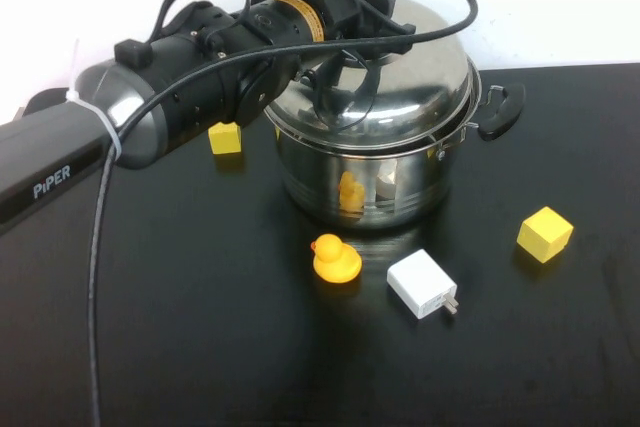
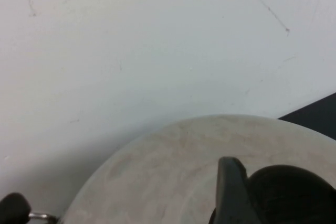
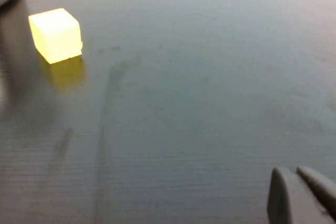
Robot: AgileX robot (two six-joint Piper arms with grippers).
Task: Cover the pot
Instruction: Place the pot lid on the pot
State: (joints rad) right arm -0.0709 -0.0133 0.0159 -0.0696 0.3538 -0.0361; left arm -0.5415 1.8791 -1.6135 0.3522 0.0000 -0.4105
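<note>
Lid (image 1: 400, 57): on pot (image 1: 370, 182), far-centre counter.
Left gripper (image 1: 345, 72): over lid; grip can't tell.
Right gripper (image 3: 302, 195): wrist view only, fingers together, empty.

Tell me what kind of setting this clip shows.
Probably a lab test bench, not a kitchen: a black table against a white wall, a pot, toy duck and yellow cubes.

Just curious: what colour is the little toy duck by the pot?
Yellow rubber duck with orange beak; high view.
</note>
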